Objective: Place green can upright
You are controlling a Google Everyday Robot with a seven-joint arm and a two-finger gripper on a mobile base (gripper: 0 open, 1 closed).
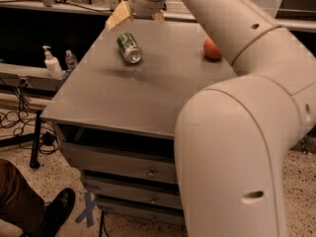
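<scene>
The green can (129,47) lies on its side at the back left of the grey cabinet top (128,93), its silver end facing me. My gripper (138,17) hangs just behind and above the can, not touching it. Its tan fingers (118,16) stand apart on either side, so it is open and empty. My big white arm (237,132) fills the right side of the view.
An orange-red apple (211,48) sits at the back right, partly behind my arm. The blue-and-white can is hidden by the arm. A sanitiser pump bottle (51,63) and a small bottle (71,59) stand on a low shelf at left. A person's shoe (54,212) is at bottom left.
</scene>
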